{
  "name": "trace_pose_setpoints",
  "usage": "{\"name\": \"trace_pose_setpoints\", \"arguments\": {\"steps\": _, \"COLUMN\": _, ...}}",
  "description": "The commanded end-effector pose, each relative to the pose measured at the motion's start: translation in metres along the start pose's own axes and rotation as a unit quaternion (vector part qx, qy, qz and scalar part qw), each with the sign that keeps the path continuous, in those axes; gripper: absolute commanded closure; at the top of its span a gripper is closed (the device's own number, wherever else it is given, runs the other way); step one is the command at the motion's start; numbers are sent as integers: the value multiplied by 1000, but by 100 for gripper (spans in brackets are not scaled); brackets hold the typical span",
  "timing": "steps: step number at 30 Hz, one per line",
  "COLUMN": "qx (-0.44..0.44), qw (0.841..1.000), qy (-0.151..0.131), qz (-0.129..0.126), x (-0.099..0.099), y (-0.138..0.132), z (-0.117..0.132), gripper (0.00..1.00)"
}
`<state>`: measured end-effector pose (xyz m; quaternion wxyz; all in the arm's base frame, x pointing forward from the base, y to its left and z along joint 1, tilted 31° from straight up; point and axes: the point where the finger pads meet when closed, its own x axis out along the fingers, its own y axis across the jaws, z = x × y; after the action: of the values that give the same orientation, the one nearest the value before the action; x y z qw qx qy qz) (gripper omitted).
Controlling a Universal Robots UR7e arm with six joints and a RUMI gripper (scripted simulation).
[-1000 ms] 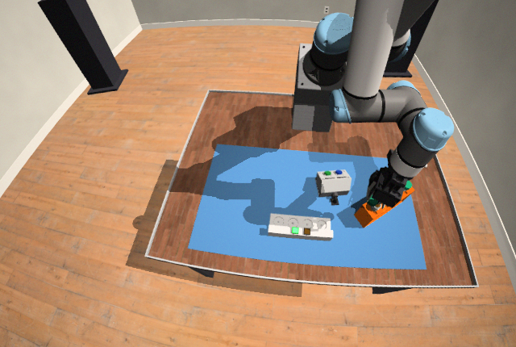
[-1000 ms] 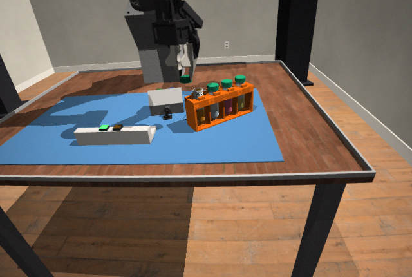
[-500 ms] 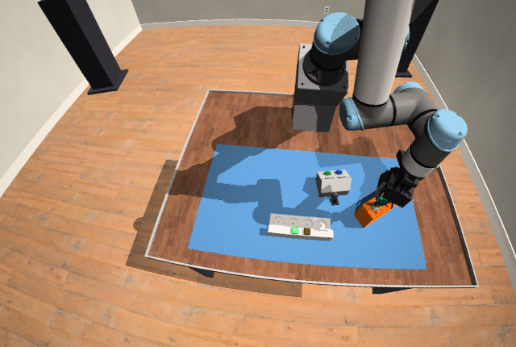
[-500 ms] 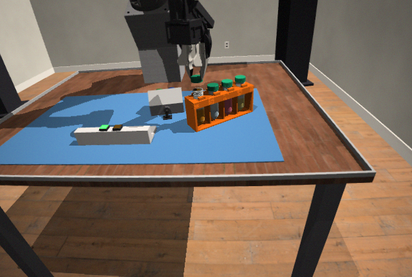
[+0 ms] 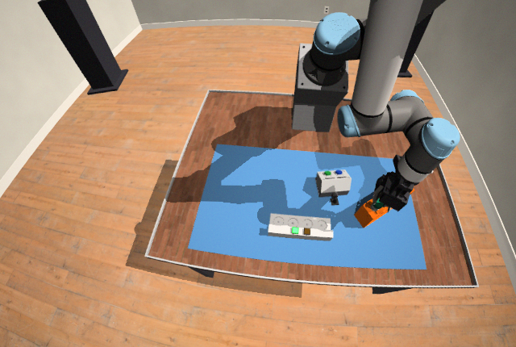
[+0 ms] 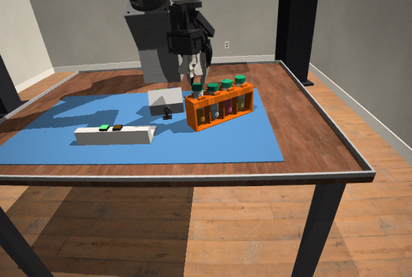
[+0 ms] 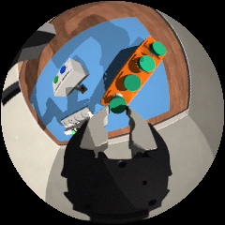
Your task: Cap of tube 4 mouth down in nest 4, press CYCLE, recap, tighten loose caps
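My gripper (image 5: 377,201) (image 6: 197,83) (image 7: 117,106) is shut on the green cap of tube 4 (image 6: 197,86) (image 7: 117,104). The cap is upright over the mouth of tube 4 (image 6: 201,116), at the near left end of the orange decapping station (image 5: 365,219) (image 6: 190,114) (image 7: 112,97) in the exterior view. Glass neck shows below the cap; how far it is threaded I cannot tell. Tubes 1 to 3 wear green caps (image 6: 240,78) (image 6: 226,83) (image 6: 212,87). On the cap tray (image 5: 301,235) (image 6: 112,138), the nests are empty, the green lamp (image 5: 295,230) (image 6: 103,127) is lit and the amber lamp (image 5: 307,231) (image 6: 117,127) is dark.
The key housing (image 5: 334,186) (image 6: 165,99) (image 7: 74,81) stands between the arm's base and the tray, with the blue CYCLE key (image 5: 339,172) (image 7: 63,69) and green READY key (image 5: 327,173) (image 7: 55,80) on top. A small black object (image 5: 334,200) (image 6: 167,114) stands beside it.
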<state>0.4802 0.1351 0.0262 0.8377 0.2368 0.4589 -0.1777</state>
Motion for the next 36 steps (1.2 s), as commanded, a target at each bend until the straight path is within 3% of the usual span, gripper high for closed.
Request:
{"name": "trace_pose_setpoints", "arguments": {"steps": 1, "qx": 0, "qw": 1000, "qy": -1, "qz": 1, "x": 0, "y": 0, "z": 0, "gripper": 100}}
{"name": "trace_pose_setpoints", "arguments": {"steps": 36, "qx": 0, "qw": 1000, "qy": -1, "qz": 1, "x": 10, "y": 0, "z": 0, "gripper": 100}}
